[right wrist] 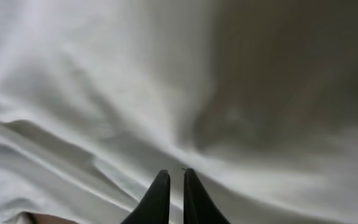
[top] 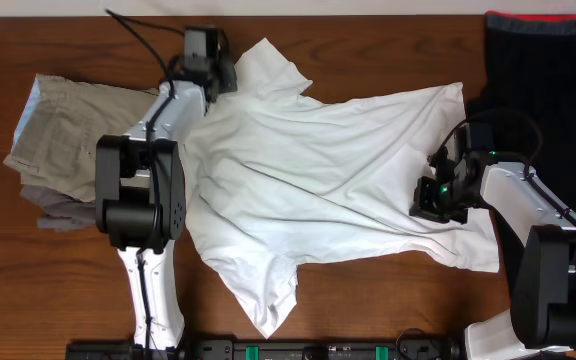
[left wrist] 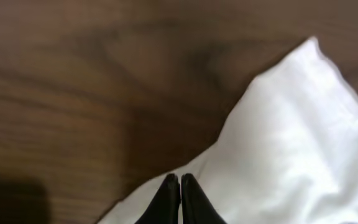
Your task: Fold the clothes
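Shirt (top: 318,180): lies long-ways on the bench (top: 368,320), across the middle.
Left jaws: at far sleeve (top: 268,65), nearly closed.
Right jaws: over body, in from hem (top: 456,115), nearly closed; grip unclear.

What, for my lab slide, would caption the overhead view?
White T-shirt spread on a wooden table, left gripper by a sleeve, right gripper near the hem.
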Robot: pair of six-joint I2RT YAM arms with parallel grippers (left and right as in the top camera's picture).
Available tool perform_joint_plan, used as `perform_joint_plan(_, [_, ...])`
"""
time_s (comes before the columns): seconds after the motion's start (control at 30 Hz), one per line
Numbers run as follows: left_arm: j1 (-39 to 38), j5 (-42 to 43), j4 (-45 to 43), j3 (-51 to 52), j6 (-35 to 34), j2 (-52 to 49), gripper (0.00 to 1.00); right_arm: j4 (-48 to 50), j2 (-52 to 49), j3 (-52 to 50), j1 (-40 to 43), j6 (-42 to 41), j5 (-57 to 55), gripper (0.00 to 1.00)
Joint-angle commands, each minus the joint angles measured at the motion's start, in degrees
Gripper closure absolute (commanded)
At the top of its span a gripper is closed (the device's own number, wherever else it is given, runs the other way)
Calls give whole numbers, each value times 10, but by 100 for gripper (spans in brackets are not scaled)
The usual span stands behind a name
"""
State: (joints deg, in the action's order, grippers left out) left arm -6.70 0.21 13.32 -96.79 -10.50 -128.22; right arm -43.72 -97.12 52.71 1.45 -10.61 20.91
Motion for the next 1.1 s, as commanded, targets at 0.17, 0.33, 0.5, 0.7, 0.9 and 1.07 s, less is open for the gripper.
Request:
perform_joint_plan(0.17, [5,140,221,-124,5,19,83,31,0,0,-3,54,68,84])
perform_joint_plan(0.33, [4,211,384,-124,5,30,58,52,1,31,-3,83,124,79])
perform_joint_plan(0.5, [-13,213,472,-86,25,30,59,57,1,85,-3,43,141,81])
perform_joint_plan(0.7, [-54,153,323,10,31,29,77,54,1,114,-5,18,141,81])
perform_joint_plan(0.9, [-66,123,225,55,31,27,94,28,1,114,-15,19,141,81])
perform_joint_plan(1.07, [-66,82,195,63,33,0,94,19,1,114,-19,19,140,82])
